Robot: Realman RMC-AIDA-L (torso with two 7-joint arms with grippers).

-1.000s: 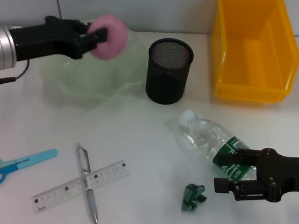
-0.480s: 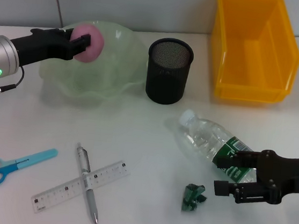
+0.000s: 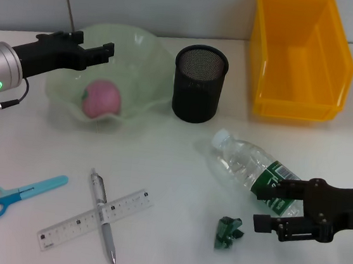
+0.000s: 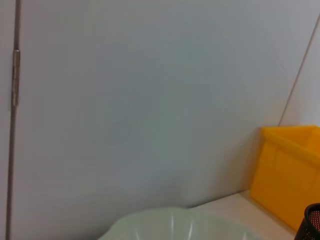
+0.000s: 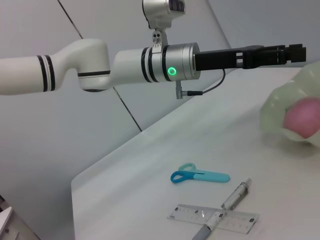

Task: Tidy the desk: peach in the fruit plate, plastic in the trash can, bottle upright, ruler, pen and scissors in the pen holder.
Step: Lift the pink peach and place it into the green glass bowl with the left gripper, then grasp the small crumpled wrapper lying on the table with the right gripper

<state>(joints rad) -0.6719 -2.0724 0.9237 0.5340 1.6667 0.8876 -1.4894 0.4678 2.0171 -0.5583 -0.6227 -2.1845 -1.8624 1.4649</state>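
Since a second ago, we've dropped the peach [image 3: 102, 97] into the fruit plate [image 3: 144, 52]. Near the front edge, ruler [image 3: 96, 219], pen [image 3: 102, 225], scissors [image 3: 19, 193] and plastic scrap [image 3: 228, 233] wait; our right gripper [image 3: 262, 204] hangs open above the lying bottle [image 3: 249, 166]. Farther back, our left gripper [image 3: 94, 49] hangs open and empty above the plate.

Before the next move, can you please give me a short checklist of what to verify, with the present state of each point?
1. Pink peach lies in the pale green fruit plate: ok.
2. Left gripper open, empty, above the plate: ok.
3. Clear plastic bottle upright: not ok, it lies on its side.
4. Right gripper above the bottle, open, holding nothing: ok.
5. Green plastic scrap in the yellow bin: not ok.
6. Black mesh pen holder filled: not ok.
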